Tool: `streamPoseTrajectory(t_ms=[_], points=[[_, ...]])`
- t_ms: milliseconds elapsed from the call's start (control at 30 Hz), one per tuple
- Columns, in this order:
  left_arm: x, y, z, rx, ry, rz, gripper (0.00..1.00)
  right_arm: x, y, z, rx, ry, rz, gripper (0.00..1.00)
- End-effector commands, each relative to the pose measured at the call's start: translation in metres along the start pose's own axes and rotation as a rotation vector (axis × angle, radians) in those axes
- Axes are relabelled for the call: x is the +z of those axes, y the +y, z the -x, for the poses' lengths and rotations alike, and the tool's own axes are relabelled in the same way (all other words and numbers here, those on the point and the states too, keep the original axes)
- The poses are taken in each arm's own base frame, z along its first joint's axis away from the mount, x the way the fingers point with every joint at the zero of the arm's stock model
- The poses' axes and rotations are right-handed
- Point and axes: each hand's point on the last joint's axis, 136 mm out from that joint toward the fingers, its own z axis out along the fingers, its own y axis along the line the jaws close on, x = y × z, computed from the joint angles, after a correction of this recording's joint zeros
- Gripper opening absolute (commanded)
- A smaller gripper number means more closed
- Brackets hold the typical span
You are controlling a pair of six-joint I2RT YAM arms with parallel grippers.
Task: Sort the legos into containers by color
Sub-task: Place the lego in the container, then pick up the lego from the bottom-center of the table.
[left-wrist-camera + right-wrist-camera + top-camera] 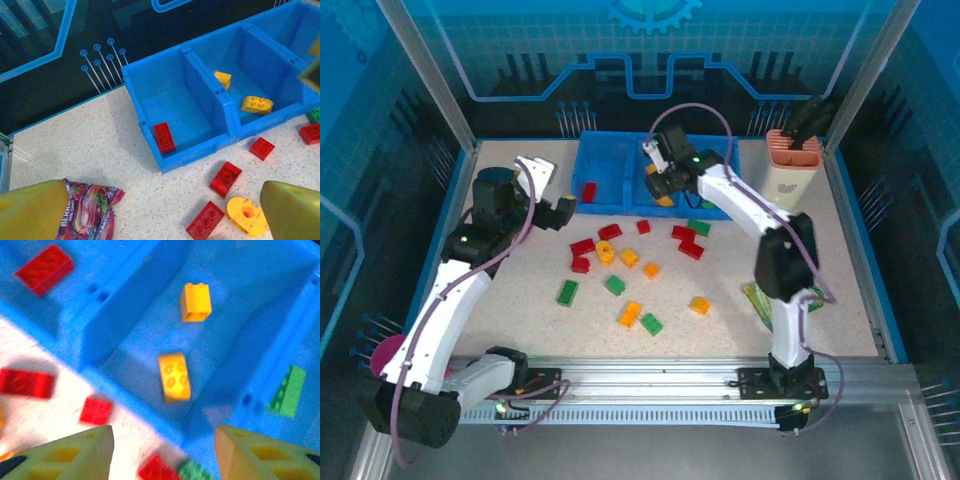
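The surface (770, 310) carries a blue bin (610, 160) at its far edge. The left tool (165, 192) hangs near the bin's left end, spread and empty. The right tool (164, 435), also spread and empty, hangs over the middle compartment. A red lego (164, 136) lies in the left compartment, two yellow legos (256, 104) in the middle and a green lego (286, 391) in the right. Loose legos (630, 314) are scattered mid-surface.

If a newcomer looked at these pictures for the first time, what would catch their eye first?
The bright blue plastic bin with three compartments at the far edge of the speckled table stands out first, with the right gripper hanging open over its middle compartment, where two orange-yellow plastic bricks lie. Next comes the scatter of small red, orange-yellow and green bricks on the table in front of it.
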Motion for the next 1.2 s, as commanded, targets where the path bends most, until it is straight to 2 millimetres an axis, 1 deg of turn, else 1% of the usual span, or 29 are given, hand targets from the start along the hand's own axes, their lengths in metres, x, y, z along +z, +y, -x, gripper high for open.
streamPoseTrajectory(t_ms=[0, 100, 167, 300, 400, 467, 600, 700, 967, 1033, 1167], points=[[0.003, -0.004, -0.003, 0.013, 0.011, -0.016, 0.99, -0.023, 0.007, -0.065, 0.089, 0.137, 0.0, 0.58], [0.005, -0.006, -0.005, 0.01, 0.017, -0.027, 1.0, -0.042, 0.022, -0.116, 0.129, 0.223, 0.033, 0.61], [0.006, -0.006, -0.006, 0.008, 0.02, -0.027, 0.99, -0.054, 0.033, -0.143, 0.11, 0.258, 0.05, 0.66], [0.011, -0.009, -0.009, -0.001, 0.034, -0.042, 1.0, -0.069, 0.054, -0.191, 0.086, 0.332, 0.123, 0.77], [0.014, -0.01, -0.01, -0.005, 0.044, -0.051, 0.99, -0.071, 0.06, -0.22, 0.083, 0.39, 0.143, 0.83], [0.012, -0.009, -0.009, -0.003, 0.042, -0.049, 1.0, -0.069, 0.062, -0.233, 0.086, 0.42, 0.147, 0.85], [0.011, -0.009, -0.008, -0.002, 0.038, -0.045, 0.99, -0.061, 0.068, -0.249, 0.093, 0.465, 0.163, 0.88], [0.01, -0.009, -0.008, -0.002, 0.036, -0.046, 0.99, -0.051, 0.072, -0.258, 0.082, 0.491, 0.157, 0.89], [0.005, -0.008, -0.006, 0.001, 0.021, -0.038, 0.99, -0.035, 0.082, -0.279, 0.02, 0.577, 0.13, 0.89], [0.005, -0.008, -0.006, 0.002, 0.02, -0.036, 0.99, -0.031, 0.081, -0.285, 0.03, 0.606, 0.111, 0.87], [0.003, -0.007, -0.005, 0.005, 0.014, -0.033, 0.99, -0.024, 0.085, -0.297, 0.056, 0.667, 0.101, 0.76]])
